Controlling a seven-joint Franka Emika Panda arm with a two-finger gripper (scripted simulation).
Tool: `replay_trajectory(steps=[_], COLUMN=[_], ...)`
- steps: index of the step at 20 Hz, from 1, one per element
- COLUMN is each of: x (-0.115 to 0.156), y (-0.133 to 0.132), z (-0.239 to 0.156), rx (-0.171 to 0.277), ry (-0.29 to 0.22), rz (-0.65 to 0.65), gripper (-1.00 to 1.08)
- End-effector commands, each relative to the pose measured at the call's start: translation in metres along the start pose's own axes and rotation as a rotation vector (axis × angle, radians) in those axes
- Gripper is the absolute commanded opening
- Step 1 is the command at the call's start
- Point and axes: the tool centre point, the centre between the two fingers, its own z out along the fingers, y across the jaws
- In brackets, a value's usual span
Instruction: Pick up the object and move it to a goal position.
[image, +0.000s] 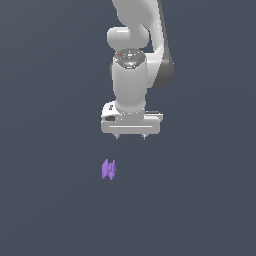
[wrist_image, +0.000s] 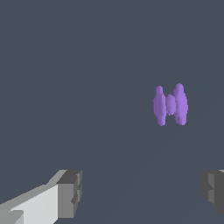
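Observation:
The object (image: 108, 169) is a small bright purple lumpy piece with short knobs, lying on the dark grey floor. In the exterior view it sits below the white gripper (image: 130, 136) and a little toward that view's left, apart from it. Only two short fingertips show under the hand, spread wide. The wrist view shows the object (wrist_image: 170, 105) ahead of the gripper (wrist_image: 142, 192), outside the gap between the two grey fingers (wrist_image: 72, 192). The jaws are open with nothing between them.
A plain dark grey floor (image: 50, 210) fills both views. The white arm (image: 135, 45) rises straight above the hand. No other objects or goal marker show.

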Motion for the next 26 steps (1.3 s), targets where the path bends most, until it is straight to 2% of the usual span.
replay_trajectory(steps=[1,11,20,26], x=[0.0,0.008,0.01,0.02], y=[0.0,-0.011,-0.009,0.004], z=[0.0,-0.016,-0.013,0.001], rx=[0.0,0.006,0.005,-0.001], ry=[0.0,0.04,0.037,0.026], rz=[0.0,-0.006,-0.006,-0.013], gripper=[1.0,1.0,1.0,1.0])
